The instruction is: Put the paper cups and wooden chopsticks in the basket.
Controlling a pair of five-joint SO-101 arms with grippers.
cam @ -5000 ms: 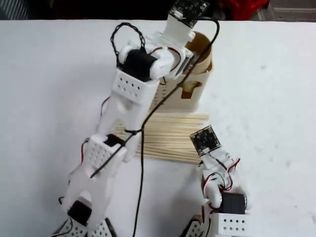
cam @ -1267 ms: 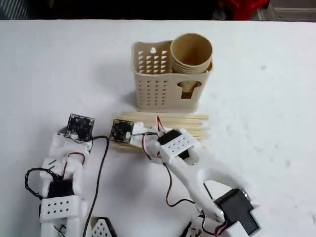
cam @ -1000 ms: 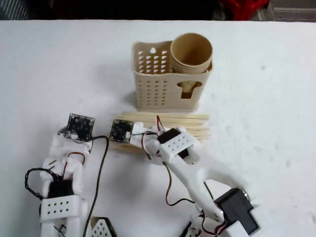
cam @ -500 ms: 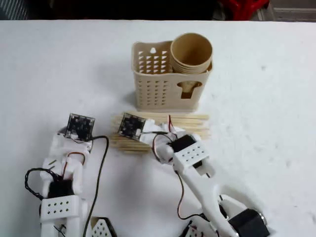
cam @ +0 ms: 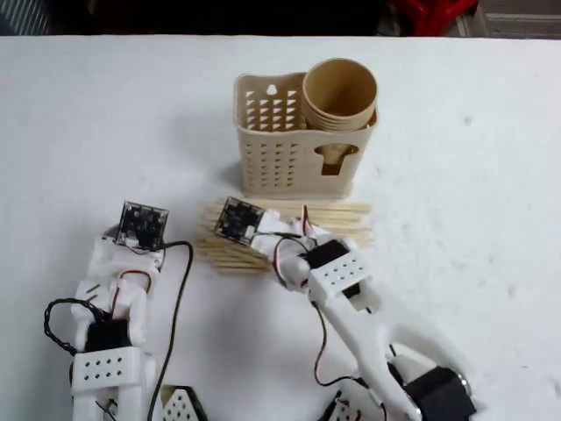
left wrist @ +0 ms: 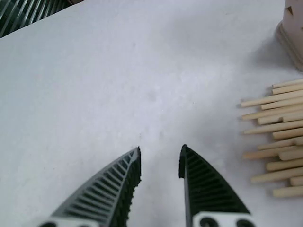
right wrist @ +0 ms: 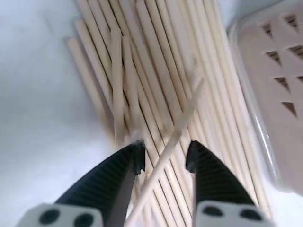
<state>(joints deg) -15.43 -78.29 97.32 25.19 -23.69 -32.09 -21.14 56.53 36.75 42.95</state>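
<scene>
The basket point(cam: 294, 145) is set upright on the white bench point(cam: 473, 175), towards its far side. The paper cups point(cam: 340, 88) are nested in a single stack and are lodged in the basket's right-hand compartment as seen from above. Their rims are raised above the basket's wall.

The wooden chopsticks point(cam: 346, 224) are laid flat on the bench in a loose bundle just in front of the basket, roughly parallel to its front wall. Whether the nearest sticks touch the basket's foot cannot be told.

The right arm point(cam: 351, 289) is stretched from the near edge of the bench over the left part of the bundle, which is partly covered by its wrist. The right tool point(right wrist: 165, 150) is held low over the chopsticks with its jaws parted by a gap wider than a single stick. One slanted chopstick point(right wrist: 176, 135) is laid across the others and is passed between the two fingers. Neither finger is seen pressed against it, so nothing is seen to be gripped.

The left arm point(cam: 110, 324) is folded back at the near left of the bench, well apart from the basket. The left tool point(left wrist: 160, 155) is pointed at bare bench surface near the ends of the bundle. Its jaws are parted by a modest gap, and nothing is held between them.
</scene>
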